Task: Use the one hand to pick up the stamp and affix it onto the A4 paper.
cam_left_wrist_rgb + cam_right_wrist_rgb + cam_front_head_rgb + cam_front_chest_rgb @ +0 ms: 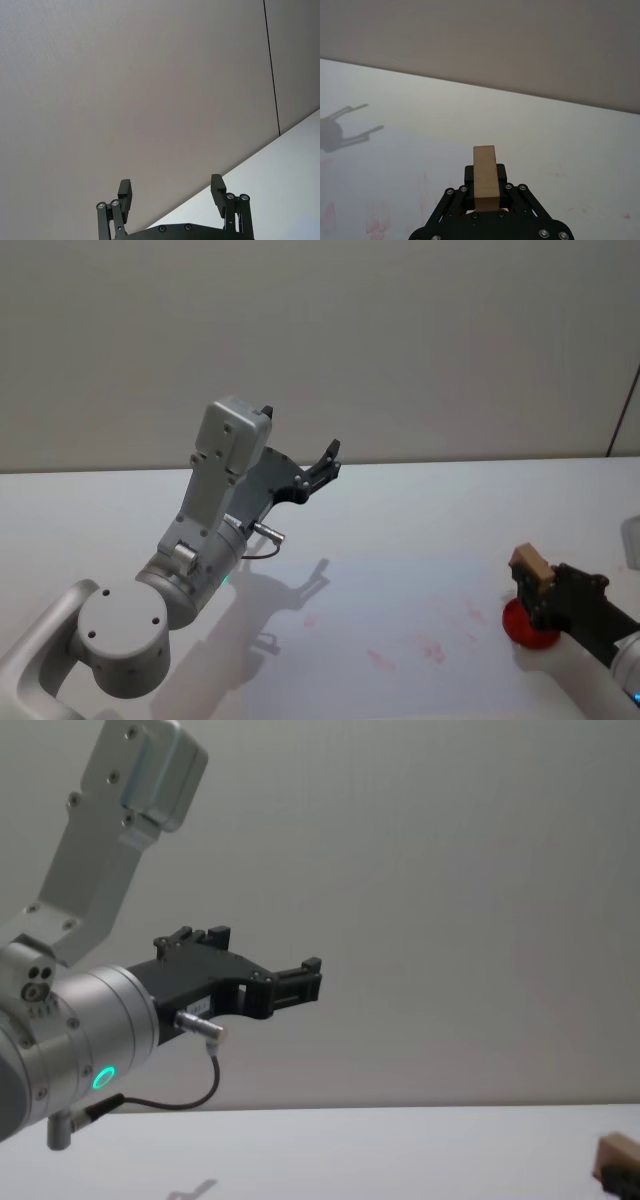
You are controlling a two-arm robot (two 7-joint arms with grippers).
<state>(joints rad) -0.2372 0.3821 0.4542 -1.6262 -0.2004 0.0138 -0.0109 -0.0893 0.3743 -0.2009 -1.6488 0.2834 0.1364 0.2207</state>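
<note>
My right gripper (533,588) is at the table's right front, shut on the stamp (529,564), a light tan wooden block that stands up between its fingers. In the right wrist view the stamp (485,176) sits upright in the shut right gripper (486,186). The stamp (620,1158) also peeks in at the chest view's lower right edge. It hangs just above a red round ink pad (527,631). The A4 paper (400,595) lies flat on the table to the left of the pad, with faint red smudges on it. My left gripper (326,464) is raised high and open.
The left arm's silver wrist with a green light (103,1077) hovers over the table's left side, its open gripper (305,978) pointing at the grey wall; the left wrist view shows the open gripper (172,192) too. The white table's back edge meets that wall.
</note>
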